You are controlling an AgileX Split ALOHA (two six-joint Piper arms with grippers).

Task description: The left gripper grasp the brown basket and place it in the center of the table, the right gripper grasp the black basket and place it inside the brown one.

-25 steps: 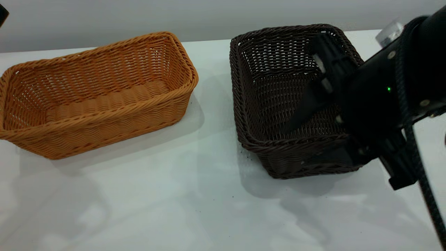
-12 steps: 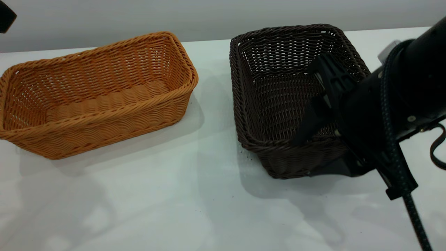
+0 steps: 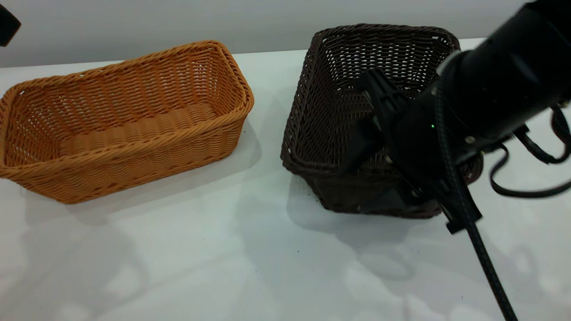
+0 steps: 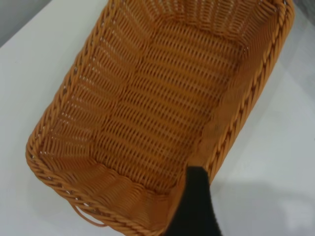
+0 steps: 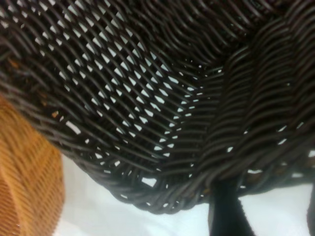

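Note:
The brown basket (image 3: 120, 120) stands on the white table (image 3: 223, 258) at the left. In the left wrist view the brown basket (image 4: 162, 98) lies below my left gripper (image 4: 246, 196). One black finger (image 4: 197, 206) hangs over its rim and touches nothing. The left arm (image 3: 5, 24) shows only at the far left edge. My right gripper (image 3: 368, 178) is shut on the near wall of the black basket (image 3: 339, 89), one finger inside and one outside. That basket is tilted and raised at its near side. The right wrist view shows the black basket (image 5: 147, 98) and the brown basket (image 5: 29, 187) beside it.
A grey wall (image 3: 267, 18) runs behind the table's far edge. A black braided cable (image 3: 482, 249) hangs from the right arm over the table's right front. Bare tabletop lies between the two baskets and in front of them.
The right gripper has closed on the black basket's near wall and carried it left and up, tilting it. The brown basket has not moved.

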